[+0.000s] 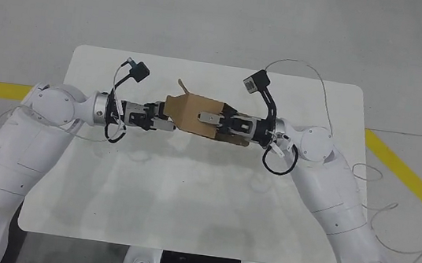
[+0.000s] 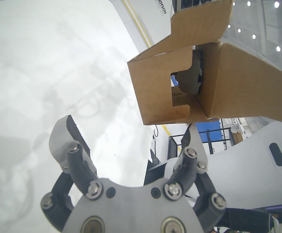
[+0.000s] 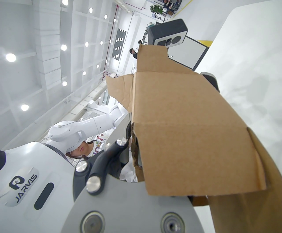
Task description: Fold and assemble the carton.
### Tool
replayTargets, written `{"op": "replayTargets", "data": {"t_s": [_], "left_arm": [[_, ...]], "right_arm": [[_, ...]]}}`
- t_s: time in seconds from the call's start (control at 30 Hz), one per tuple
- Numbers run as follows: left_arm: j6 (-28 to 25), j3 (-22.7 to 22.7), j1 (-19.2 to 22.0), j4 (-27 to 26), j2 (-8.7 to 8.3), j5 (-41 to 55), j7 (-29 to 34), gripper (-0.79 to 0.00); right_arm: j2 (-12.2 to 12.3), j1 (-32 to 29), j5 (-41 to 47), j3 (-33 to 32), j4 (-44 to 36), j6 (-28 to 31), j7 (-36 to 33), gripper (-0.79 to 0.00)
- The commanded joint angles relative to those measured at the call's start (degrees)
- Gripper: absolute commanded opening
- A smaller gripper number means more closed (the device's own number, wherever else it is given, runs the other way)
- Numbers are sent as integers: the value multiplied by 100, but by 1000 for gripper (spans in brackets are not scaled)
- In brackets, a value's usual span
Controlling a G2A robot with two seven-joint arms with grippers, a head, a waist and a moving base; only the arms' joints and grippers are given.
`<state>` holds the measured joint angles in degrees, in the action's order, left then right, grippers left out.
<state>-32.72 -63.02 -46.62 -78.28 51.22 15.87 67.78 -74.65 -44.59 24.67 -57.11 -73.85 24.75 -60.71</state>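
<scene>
Fingers (image 2: 61, 136) of left gripper (image 2: 130, 121) spread, empty | right gripper (image 1: 214, 121) clamps carton (image 1: 190, 111) | brown, end flaps open

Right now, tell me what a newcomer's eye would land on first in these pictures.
The brown carton draws the eye first, held over the middle of the white table by the right end effector, which is clamped on its wall. The left end effector stands open just short of the carton's partly folded end, where one flap sticks out unfolded.
</scene>
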Motion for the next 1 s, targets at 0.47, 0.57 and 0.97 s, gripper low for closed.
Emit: {"op": "replayTargets", "data": {"t_s": [0.47,0.57,0.97], "left_arm": [[26,11,42,41,17,55,-29,0],[28,15,55,68,21,64,-33,0],[-1,29,29,-21,25,132,61,0]], "right_arm": [[-72,199,177,185,192,27,-228,-785],[-86,230,215,225,219,9,-290,-785],[-148,358,290,347,382,41,-356,-785]]}}
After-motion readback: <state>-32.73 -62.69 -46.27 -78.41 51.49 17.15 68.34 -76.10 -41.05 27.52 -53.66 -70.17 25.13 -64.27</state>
